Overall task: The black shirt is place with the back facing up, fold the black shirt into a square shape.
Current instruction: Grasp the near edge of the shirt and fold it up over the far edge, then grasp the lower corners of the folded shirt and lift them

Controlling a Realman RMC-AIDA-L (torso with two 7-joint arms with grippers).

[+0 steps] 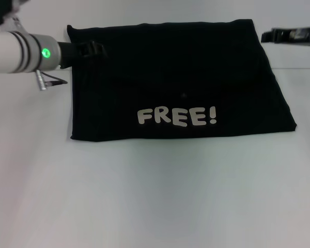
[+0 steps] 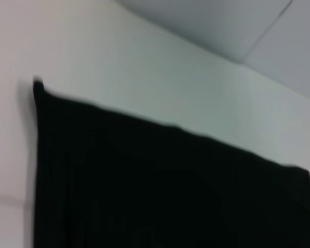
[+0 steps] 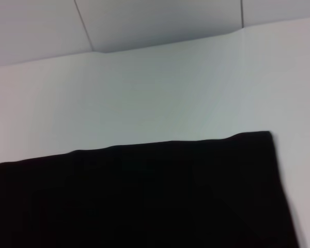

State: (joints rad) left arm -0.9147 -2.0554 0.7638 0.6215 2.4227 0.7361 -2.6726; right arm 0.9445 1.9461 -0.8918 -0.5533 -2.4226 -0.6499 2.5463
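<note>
Here, in the head view, the black shirt (image 1: 181, 82) lies flat on a white table (image 1: 155, 196), filling the upper middle of the frame. It is folded into a wide, roughly rectangular shape, its right edge slanting outward toward the lower right. Cream block letters reading "FREE!" (image 1: 176, 117) face up near its lower edge, slightly left of centre.

At the upper left of the frame, the left arm reaches in from the left edge, a white cylinder with a small green light (image 1: 45, 52) on it. Its black left gripper (image 1: 95, 49) sits over the shirt's upper left corner. The dark fingers blend into the dark cloth, so whether they are parted or closed cannot be told, but they are above it, not pinched on fabric.

At the upper right of the frame, the right gripper (image 1: 268, 36) points inward from the right edge, just beside the shirt's upper right corner and apart from it. Its fingers are too small and dark to tell whether they are parted or closed.

The left wrist view shows the shirt's edge and one corner against the white table. The right wrist view shows another edge and corner of the shirt on the table.
</note>
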